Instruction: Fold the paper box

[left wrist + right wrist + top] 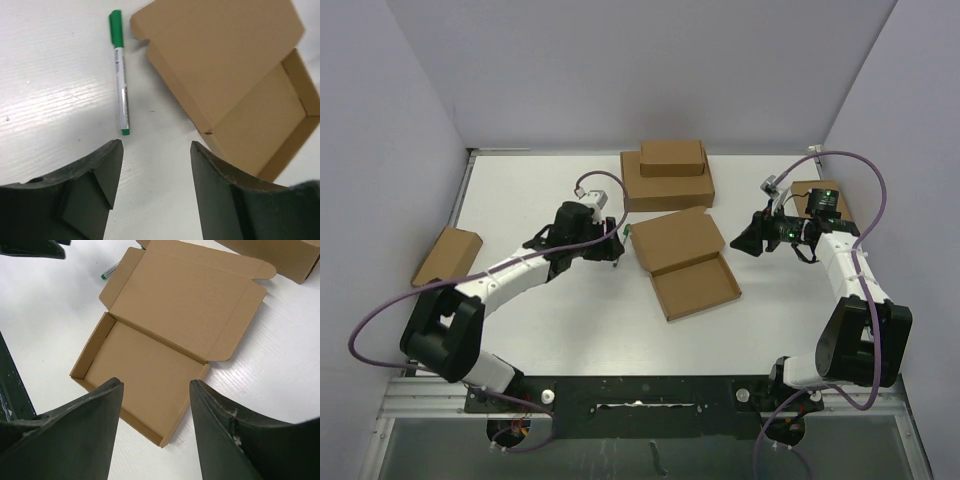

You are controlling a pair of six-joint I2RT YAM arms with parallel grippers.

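1. Box [685, 262] sits mid-frame in the top view on the white desk [540, 320]. It is open and lies slanted.
2. Its tray [696, 288] is at the lower right with the walls up. Its lid [677, 238] lies flat toward the upper left, with the side flaps spread.
3. In the right wrist view the box [165, 335] fills the centre, with the tray nearest the camera and the lid beyond it. The tray is empty.
4. In the left wrist view the box [225, 65] is at the upper right, and most of the tray shows at the right.
5. Green pen [623, 232] lies on the desk just beside the lid's left edge, not touching it. It is clearer in the left wrist view [121, 85].
6. Left pincer [610, 245] is just left of the lid, near the pen. Its fingers are spread wide with nothing between them [155, 150].
7. Right pincer [740, 243] is right of the box, clear of it. It is also spread wide and empty [156, 385].
8. Big box [667, 185] is above the lid in the top view, with a small box [672, 157] stacked on it.
9. Left box [447, 255] is at the desk's left edge.
10. Right box [810, 195] is partly hidden behind the right arm.
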